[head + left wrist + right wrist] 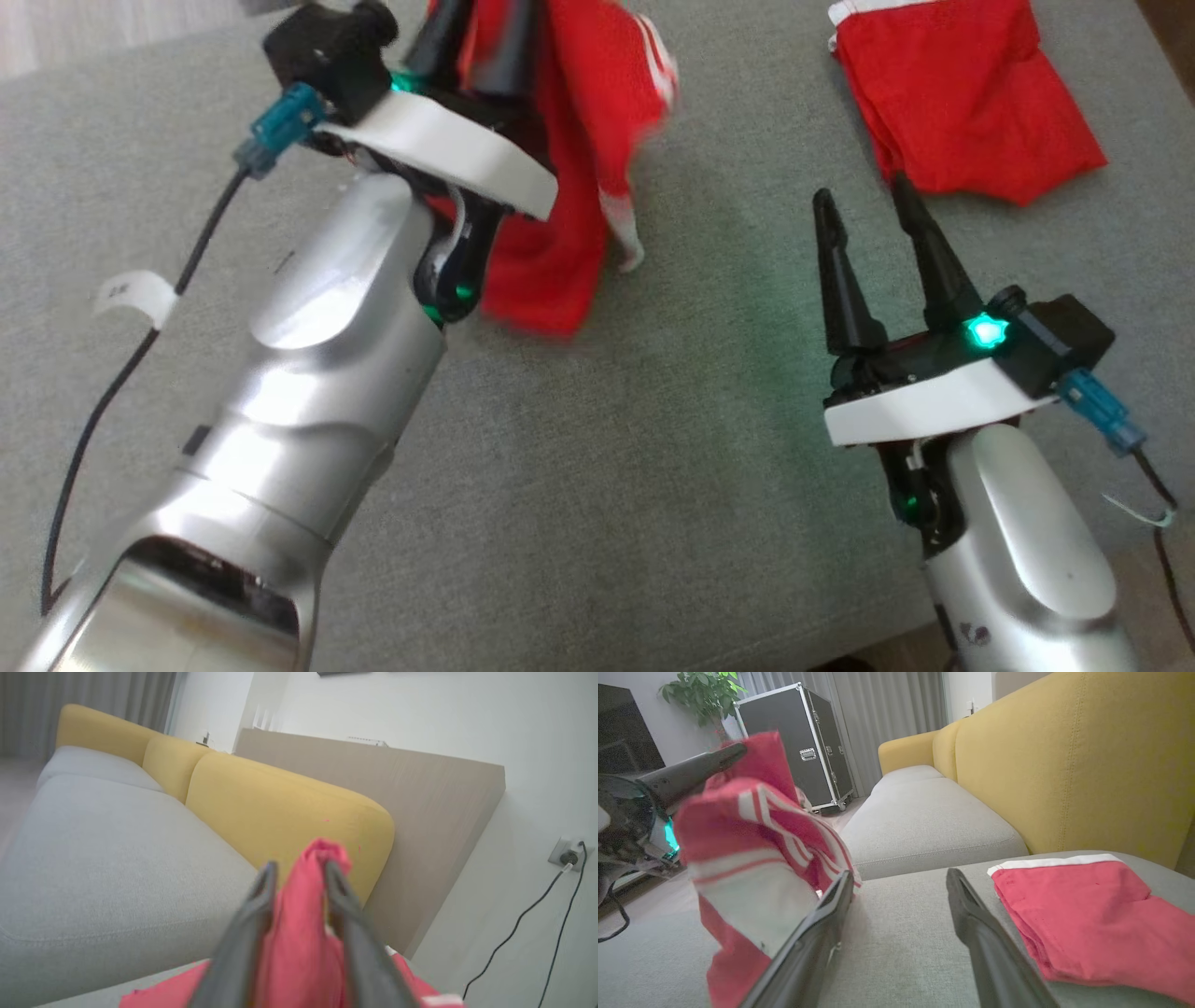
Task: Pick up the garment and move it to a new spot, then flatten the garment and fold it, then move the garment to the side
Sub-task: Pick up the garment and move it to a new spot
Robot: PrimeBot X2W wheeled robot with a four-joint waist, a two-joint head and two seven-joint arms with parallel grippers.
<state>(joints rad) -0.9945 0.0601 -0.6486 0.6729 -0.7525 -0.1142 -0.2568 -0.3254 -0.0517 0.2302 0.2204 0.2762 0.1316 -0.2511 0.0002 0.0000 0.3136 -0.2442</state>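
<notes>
Garment: the striped red garment hangs bunched from my left gripper, lifted over the grey cushion.
Left fingers: parted, with cloth wedged between them (I cannot tell whether they grip it or are letting go).
Right fingers: my right gripper stands wide apart, holding nothing, low over the cushion.
Neighbour: a folded red garment lies flat to my right.
Done: the pick-up, I judge.
Left: set-down at the new spot, flattening, folding, moving aside.
</notes>
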